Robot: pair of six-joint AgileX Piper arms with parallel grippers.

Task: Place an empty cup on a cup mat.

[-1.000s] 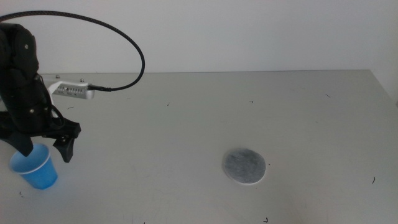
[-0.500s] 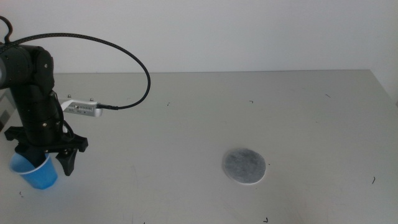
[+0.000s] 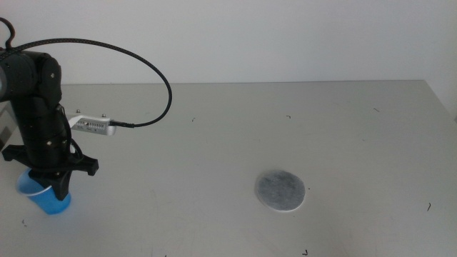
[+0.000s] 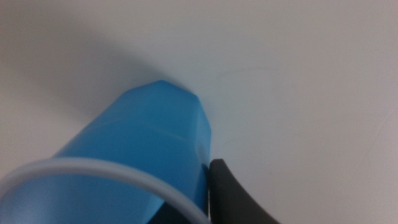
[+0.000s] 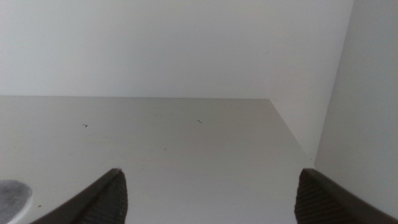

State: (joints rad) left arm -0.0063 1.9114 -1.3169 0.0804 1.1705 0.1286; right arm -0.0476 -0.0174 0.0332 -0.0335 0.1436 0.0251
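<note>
The blue cup (image 3: 47, 201) stands upright near the table's front left corner. My left gripper (image 3: 50, 187) comes down over it and is shut on the cup's rim and wall. In the left wrist view the cup (image 4: 143, 149) fills the lower left, its side pressed in by one dark finger (image 4: 233, 199); the other finger is hidden. The grey cup mat (image 3: 280, 190) lies flat and bare right of centre, far from the cup. My right gripper (image 5: 214, 202) is open and empty, out of the middle view. The mat's edge (image 5: 11, 198) shows beside one of its jaws.
A black cable (image 3: 143, 64) arcs from the left arm to a small white camera box (image 3: 93, 126) on its wrist. The table's right edge (image 3: 443, 100) runs along the far right. Small dark specks dot the table.
My left gripper has lowered over the cup and its jaws have closed on it. The cup has shifted slightly. The mat has not moved.
</note>
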